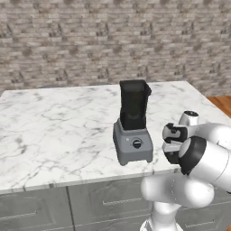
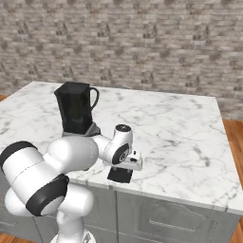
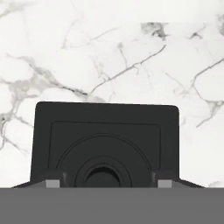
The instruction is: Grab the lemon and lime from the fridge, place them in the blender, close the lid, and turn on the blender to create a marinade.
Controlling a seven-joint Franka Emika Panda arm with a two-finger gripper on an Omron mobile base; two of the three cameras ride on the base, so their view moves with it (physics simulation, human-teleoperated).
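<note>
One lid (image 3: 105, 144) lies flat on the marble counter (image 1: 54, 131), at its front edge beside the one blender (image 1: 133, 122). Bare marble spreads on the blender's other side. The gripper (image 2: 124, 169) hangs directly over the lid; its jaw spread cannot be told. A brick wall (image 1: 90, 40) rises behind.

Lid's (image 3: 105, 140) near edge under the bottom band; jaws' grip on it indiscernible.
</note>
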